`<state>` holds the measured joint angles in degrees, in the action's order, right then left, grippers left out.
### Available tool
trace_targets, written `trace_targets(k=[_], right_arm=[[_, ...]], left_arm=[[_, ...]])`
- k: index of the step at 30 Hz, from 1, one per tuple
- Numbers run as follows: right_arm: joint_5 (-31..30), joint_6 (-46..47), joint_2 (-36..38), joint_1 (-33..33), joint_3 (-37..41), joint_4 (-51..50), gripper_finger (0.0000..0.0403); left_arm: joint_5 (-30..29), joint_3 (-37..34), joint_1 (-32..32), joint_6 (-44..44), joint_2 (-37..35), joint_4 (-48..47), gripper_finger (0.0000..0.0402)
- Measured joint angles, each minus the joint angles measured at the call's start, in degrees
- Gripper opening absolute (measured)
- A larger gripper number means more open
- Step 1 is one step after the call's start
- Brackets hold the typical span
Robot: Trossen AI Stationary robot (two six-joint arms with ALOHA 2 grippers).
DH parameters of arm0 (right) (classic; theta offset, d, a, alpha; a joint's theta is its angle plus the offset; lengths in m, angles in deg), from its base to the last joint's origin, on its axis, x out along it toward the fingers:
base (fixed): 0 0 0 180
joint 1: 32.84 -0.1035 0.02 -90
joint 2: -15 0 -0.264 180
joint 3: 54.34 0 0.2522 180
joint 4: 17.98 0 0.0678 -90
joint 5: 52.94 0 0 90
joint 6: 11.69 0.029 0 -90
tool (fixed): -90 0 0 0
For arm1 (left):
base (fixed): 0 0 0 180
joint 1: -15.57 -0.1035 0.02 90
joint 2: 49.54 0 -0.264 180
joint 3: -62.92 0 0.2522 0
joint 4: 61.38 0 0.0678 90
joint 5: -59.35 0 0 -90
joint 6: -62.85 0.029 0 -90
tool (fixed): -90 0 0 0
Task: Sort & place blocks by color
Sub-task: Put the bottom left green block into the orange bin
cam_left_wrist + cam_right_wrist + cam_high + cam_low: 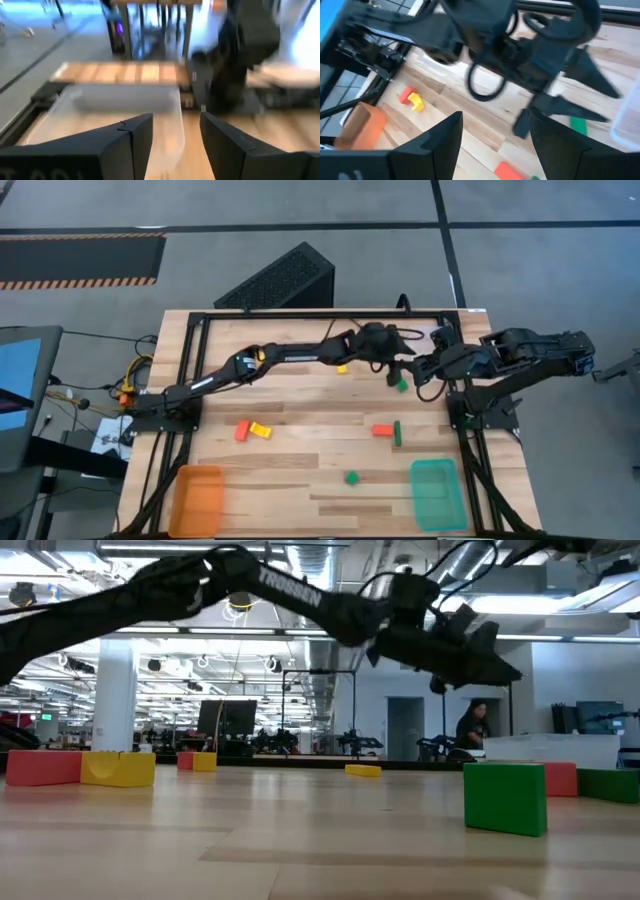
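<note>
My left gripper (392, 372): from above it overlaps my right arm — I cannot pick out the fingertips there.
Green block (402, 385) by my right gripper (425, 370): half covered from above, shape unclear.
Clear tray (107, 107): blurred in my left wrist view, near edge cut off behind my own fingers (131, 142).
Red block (509, 171): cut off at the frame's bottom edge in my right wrist view.
Orange tray (362, 127): partly hidden by my right finger — only one end shows.
Person (472, 727): far off in the low view, too small for detail.
</note>
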<state>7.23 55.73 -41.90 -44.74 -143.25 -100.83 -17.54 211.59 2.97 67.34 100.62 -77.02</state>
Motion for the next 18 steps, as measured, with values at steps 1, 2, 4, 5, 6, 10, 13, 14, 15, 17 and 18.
trace_targets(k=[1,2,4,5,6,10,13,14,15,17,18], right_arm=[[0.01,0.0,-0.02,0.02,0.0,-0.73,0.0254],[-0.01,-0.02,-0.02,0.11,0.0,-1.19,0.0254],[0.0,-0.28,-0.02,0.47,0.0,-1.86,0.0254],[-0.01,-0.64,-0.02,0.82,0.0,-2.1,0.0254],[0.01,-1.01,-0.06,1.16,0.0,-2.13,0.0254],[0.62,-1.31,-0.09,2.01,0.0,-2.1,0.0254],[1.81,-1.26,-0.09,1.99,0.0,-2.12,0.0254],[2.28,-1.06,-0.09,1.93,0.0,-2.1,0.0254],[2.76,-1.03,-0.09,1.86,0.0,-2.13,0.0254],[3.01,-1.03,-0.09,1.84,-0.01,-2.11,0.0254],[3.03,-0.93,-0.09,1.84,0.0,-2.1,0.0254]], left_arm=[[0.1,0.0,0.0,1.94,-0.58,-3.17,0.0151],[0.53,0.0,0.0,4.18,-0.84,-5.52,0.0151],[3.05,0.02,0.0,8.58,-0.78,-9.83,0.0151],[4.78,0.02,0.0,10.47,-0.36,-11.37,0.0151],[6.6,0.01,0.0,12.22,0.14,-12.73,0.0151],[8.56,-0.15,0.02,16.53,1.95,-15.66,0.0151],[6.3,-0.1,0.07,19.28,1.89,-15.04,0.0151],[5.17,-0.07,0.08,20.17,1.83,-14.59,0.0151],[4.33,-0.07,0.07,20.89,1.82,-13.98,0.0151],[2.86,-0.09,0.04,22.18,1.82,-12.32,0.0151],[1.72,-0.09,0.0,22.21,1.84,-11.1,0.0151]])
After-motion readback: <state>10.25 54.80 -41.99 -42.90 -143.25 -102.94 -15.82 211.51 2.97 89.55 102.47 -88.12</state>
